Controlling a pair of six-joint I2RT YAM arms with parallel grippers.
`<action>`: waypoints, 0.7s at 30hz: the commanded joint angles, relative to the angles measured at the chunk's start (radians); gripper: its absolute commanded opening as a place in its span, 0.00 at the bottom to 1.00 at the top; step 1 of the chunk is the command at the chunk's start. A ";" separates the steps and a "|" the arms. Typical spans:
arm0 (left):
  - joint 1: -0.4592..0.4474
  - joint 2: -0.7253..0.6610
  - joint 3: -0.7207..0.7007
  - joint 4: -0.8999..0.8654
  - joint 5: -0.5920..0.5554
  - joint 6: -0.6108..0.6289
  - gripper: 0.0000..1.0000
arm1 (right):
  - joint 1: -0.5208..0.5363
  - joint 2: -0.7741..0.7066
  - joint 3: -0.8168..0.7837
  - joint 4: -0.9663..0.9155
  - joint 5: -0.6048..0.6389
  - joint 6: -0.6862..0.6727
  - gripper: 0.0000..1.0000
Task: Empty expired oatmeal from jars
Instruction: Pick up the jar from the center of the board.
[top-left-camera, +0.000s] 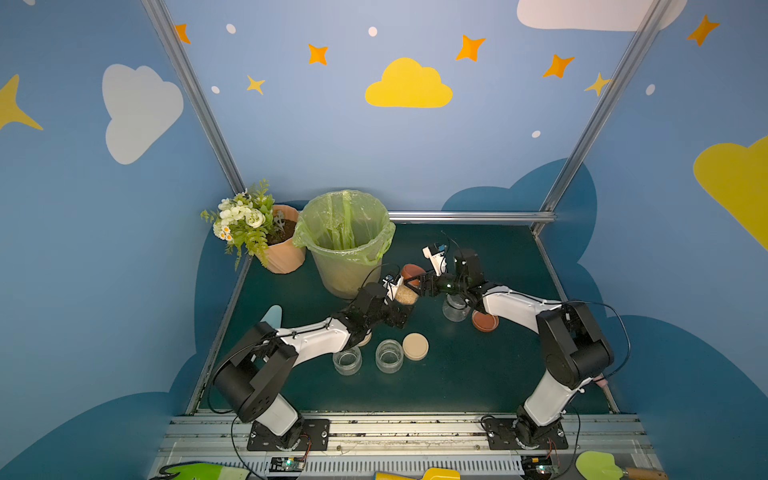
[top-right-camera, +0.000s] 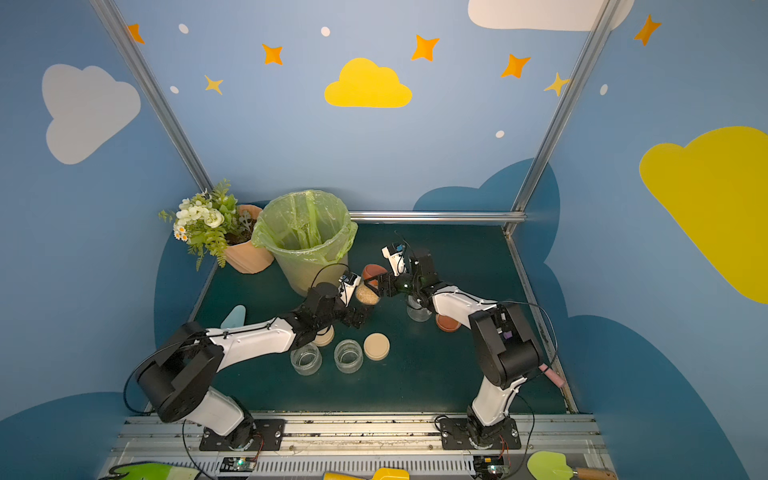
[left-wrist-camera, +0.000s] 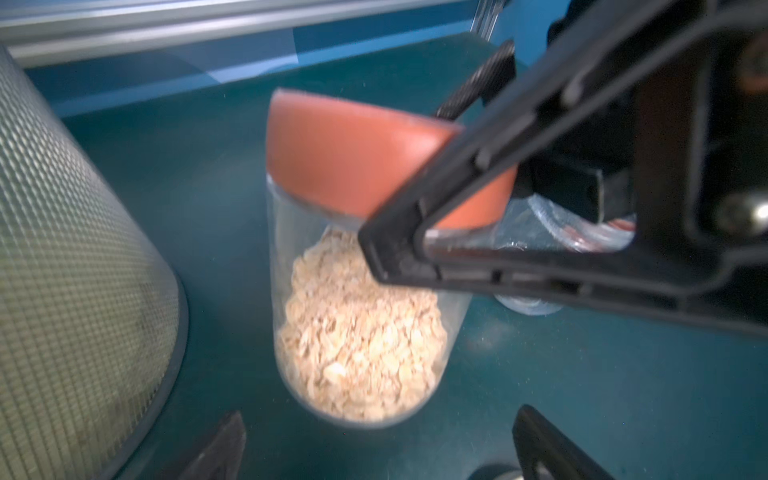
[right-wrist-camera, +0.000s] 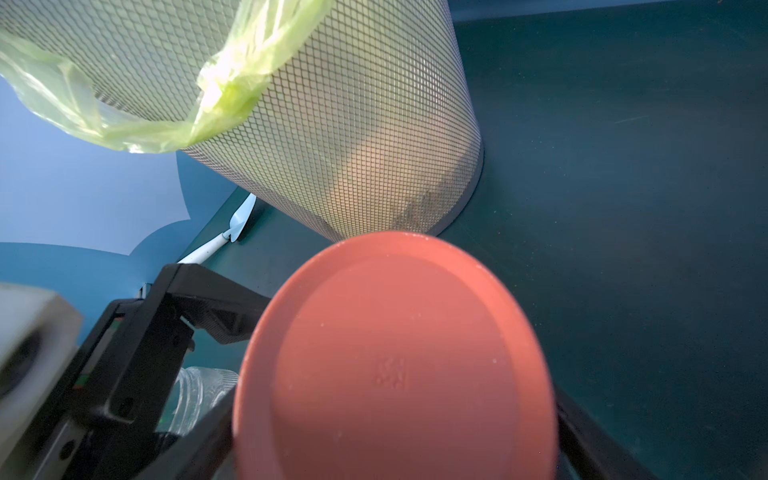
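Beside the bin, right jaws are clamping the orange lid, seemingly prying it off the full jar; left jaws are standing apart. Next: gripping, tipping oatmeal.

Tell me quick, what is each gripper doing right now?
Left gripper: open, its fingertips apart from the oatmeal jar.
Right gripper: closed on that jar's rust-orange lid.
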 joint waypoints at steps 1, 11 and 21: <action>-0.003 0.039 0.046 0.054 0.002 0.037 1.00 | -0.006 -0.072 -0.007 0.076 -0.046 0.029 0.37; -0.005 0.133 0.079 0.146 0.044 0.043 1.00 | -0.009 -0.104 -0.019 0.077 -0.053 0.055 0.37; -0.005 0.147 0.069 0.241 0.033 0.042 1.00 | -0.008 -0.131 -0.029 0.062 -0.051 0.055 0.37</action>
